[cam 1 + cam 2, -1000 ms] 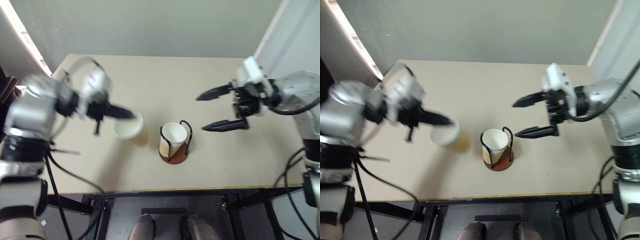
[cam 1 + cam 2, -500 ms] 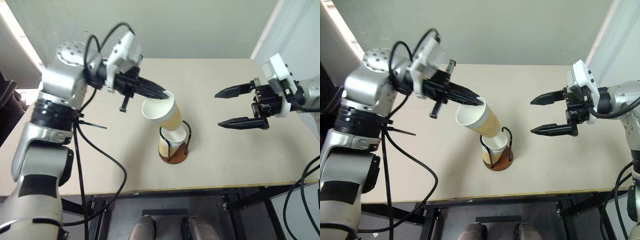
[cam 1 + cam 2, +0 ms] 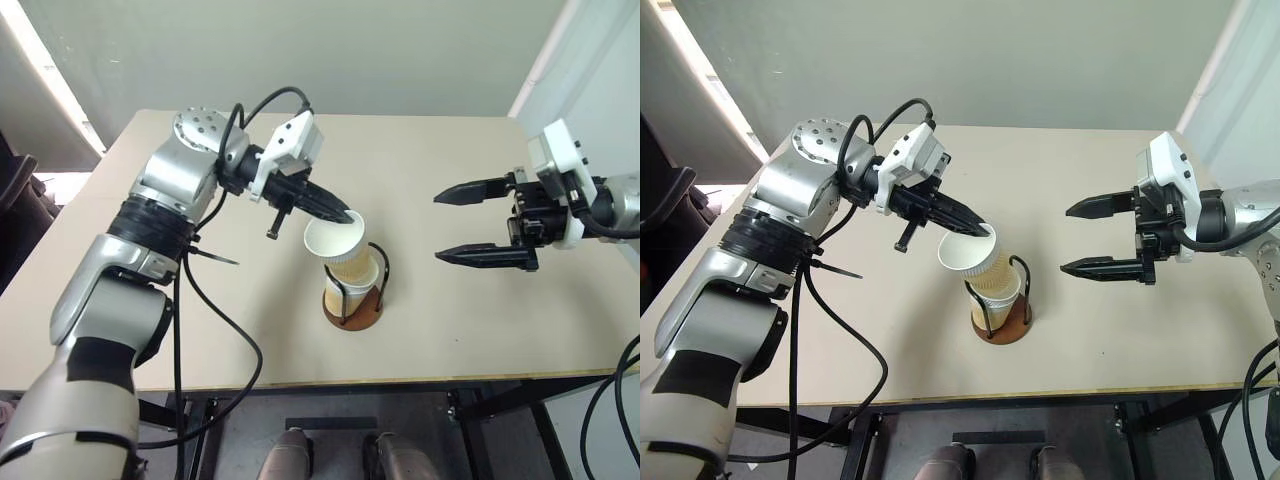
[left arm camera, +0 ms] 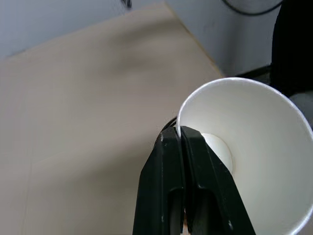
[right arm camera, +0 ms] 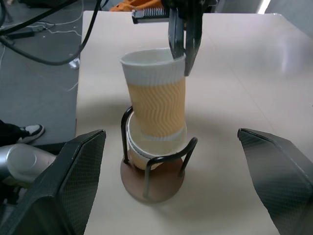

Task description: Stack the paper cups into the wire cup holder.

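A: What does the left gripper (image 3: 983,229) hold?

B: Its two black fingers (image 4: 182,161) are pinched together on the rim of a cup (image 3: 337,246), one finger inside the white wall and one outside. The cup is upright, tilted slightly, its lower end seated in a second cup (image 5: 142,151) that stands in the holder (image 3: 352,305).

A: And the holder itself?

B: A round reddish-brown base near the middle of the table (image 3: 460,130), toward its near edge, with black wire loops rising around the lower cup. The held cup's rim stands above the wire tops; its tan wavy wall is visible above the lower cup's rim.

A: The right gripper (image 3: 438,226)?

B: Spread wide, fingers pointing toward the holder from the robot's right, well apart from the cups and holding nothing. In its wrist view the stacked cups and holder lie between its two fingers, farther off, with the left gripper on the upper cup's rim.
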Controlling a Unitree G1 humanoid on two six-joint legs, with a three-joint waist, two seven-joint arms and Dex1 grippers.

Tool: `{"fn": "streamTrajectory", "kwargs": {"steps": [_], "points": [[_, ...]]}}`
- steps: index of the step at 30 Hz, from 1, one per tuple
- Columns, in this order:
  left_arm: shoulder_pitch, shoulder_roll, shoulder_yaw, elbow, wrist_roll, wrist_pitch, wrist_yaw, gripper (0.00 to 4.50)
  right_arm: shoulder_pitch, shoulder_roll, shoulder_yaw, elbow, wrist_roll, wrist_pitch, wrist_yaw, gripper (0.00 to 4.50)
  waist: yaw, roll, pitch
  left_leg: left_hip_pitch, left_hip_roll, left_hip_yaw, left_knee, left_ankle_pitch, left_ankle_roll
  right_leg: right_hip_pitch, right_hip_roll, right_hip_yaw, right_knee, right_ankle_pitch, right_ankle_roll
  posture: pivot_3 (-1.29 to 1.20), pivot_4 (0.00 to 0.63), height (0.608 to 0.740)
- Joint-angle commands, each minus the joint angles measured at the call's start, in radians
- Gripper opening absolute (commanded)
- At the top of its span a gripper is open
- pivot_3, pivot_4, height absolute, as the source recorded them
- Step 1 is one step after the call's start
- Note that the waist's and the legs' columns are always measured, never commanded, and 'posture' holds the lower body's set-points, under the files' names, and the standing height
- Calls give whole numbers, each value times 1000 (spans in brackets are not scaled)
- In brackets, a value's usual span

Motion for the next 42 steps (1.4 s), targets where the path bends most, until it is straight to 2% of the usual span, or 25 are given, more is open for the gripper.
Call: {"fn": "streamTrajectory", "kwargs": {"steps": [1,8,11,12,13,22,27,29,33,37,39,42], "points": [[-2,-13,-3,0,22,-39,-45,20,3,-20,-48,-31,30,4,-10,4500,2,0,0,0,0,0,0,0,0,0,0,0,0,0,0,0,150,740],[2,-26,-11,-12,15,-38,-45,20,24,-35,-47,-49,40,4,-14,4500,2,0,0,0,0,1,1,0,0,0,0,0,0,0,1,0,150,740],[-1,-27,-23,-11,39,-35,-45,607,22,-34,-38,-49,38,1,-17,4500,1,0,0,0,0,2,1,0,0,0,0,0,0,0,1,0,150,740],[-1,-24,-30,-13,42,-35,-45,1057,21,-33,-34,-49,36,0,-18,4500,1,0,0,0,0,2,1,0,0,0,0,1,0,0,1,0,150,740],[0,-22,-32,-16,42,-35,-45,1290,18,-30,-30,-48,34,-1,-20,4500,2,0,0,0,0,2,2,0,0,0,0,1,0,0,2,0,150,740],[-1,-46,13,0,93,-83,-35,4423,8,-20,-4,-43,24,-12,-22,4500,2,0,0,0,0,3,3,-1,1,0,0,1,0,0,3,0,150,740],[2,-72,96,52,160,-88,-1,4423,6,-16,6,-42,31,-13,-8,4500,2,0,0,0,0,3,6,-1,3,1,0,2,1,1,3,0,150,740],[49,-20,147,11,153,-48,0,4423,0,-14,28,-14,18,-27,17,4500,0,0,0,0,0,4,6,-2,3,1,0,2,1,1,4,0,150,740],[201,162,316,-125,50,122,-27,4423,-23,-9,60,95,-28,-83,68,4500,-28,0,0,1,0,7,5,-2,3,0,1,3,1,1,4,0,150,740],[447,364,496,-319,-60,290,-22,4423,-49,-16,50,233,-40,-119,137,4500,-31,0,0,1,1,7,3,-1,0,-2,1,4,1,0,3,0,150,740],[591,428,596,-433,-123,369,4,4423,-46,-26,50,282,-55,-143,165,4500,-27,0,0,1,1,7,2,-1,0,-2,1,5,1,0,2,0,150,740],[850,491,814,-588,-203,477,27,4423,-24,-46,64,326,-92,-174,195,4500,-16,0,0,1,1,7,2,-3,4,-2,-1,5,1,-2,-1,0,150,740]]}}
